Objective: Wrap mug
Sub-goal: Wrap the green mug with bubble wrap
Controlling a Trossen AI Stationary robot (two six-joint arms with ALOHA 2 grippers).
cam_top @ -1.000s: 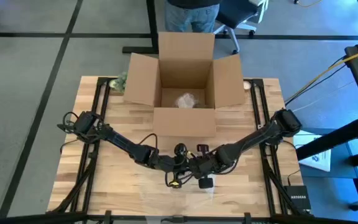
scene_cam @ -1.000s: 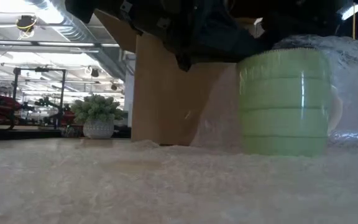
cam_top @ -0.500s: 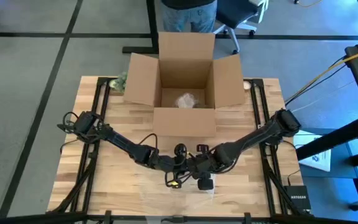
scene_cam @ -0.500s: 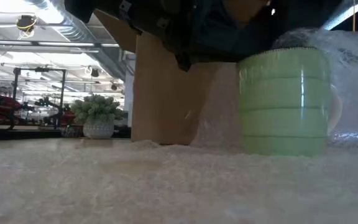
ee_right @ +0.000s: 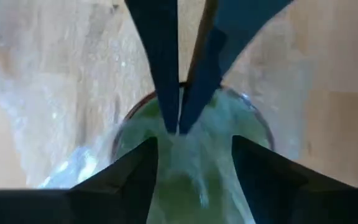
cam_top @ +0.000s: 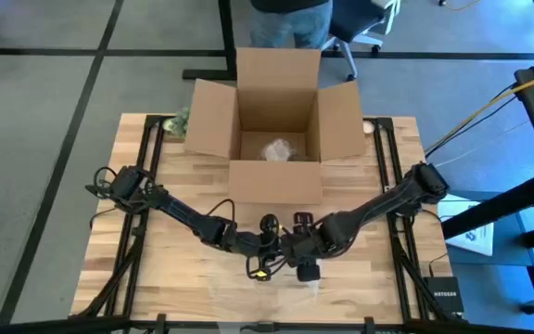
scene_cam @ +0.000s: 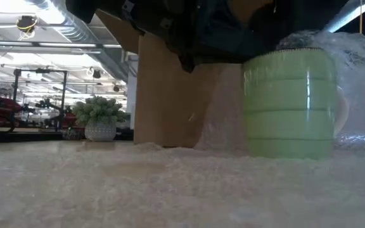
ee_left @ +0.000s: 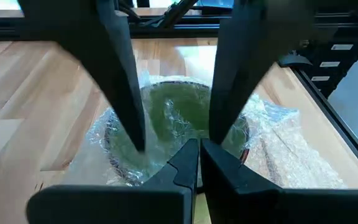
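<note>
Left wrist view: the right gripper (ee_left: 178, 134) hangs with jaws wide directly over the green mug (ee_left: 178, 127), which stands upright on bubble wrap (ee_left: 284, 146). The left gripper (ee_right: 178, 121), jaws nearly closed, pinches wrap into the mug's mouth, apparently tucking it in.

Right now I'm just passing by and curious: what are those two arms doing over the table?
Both arms are wrapping a pale green ribbed mug in clear bubble wrap on the wooden table. The right hand hangs open over the mug's mouth; the left hand is pinched shut on the bubble wrap above it. An open cardboard box stands behind.
</note>
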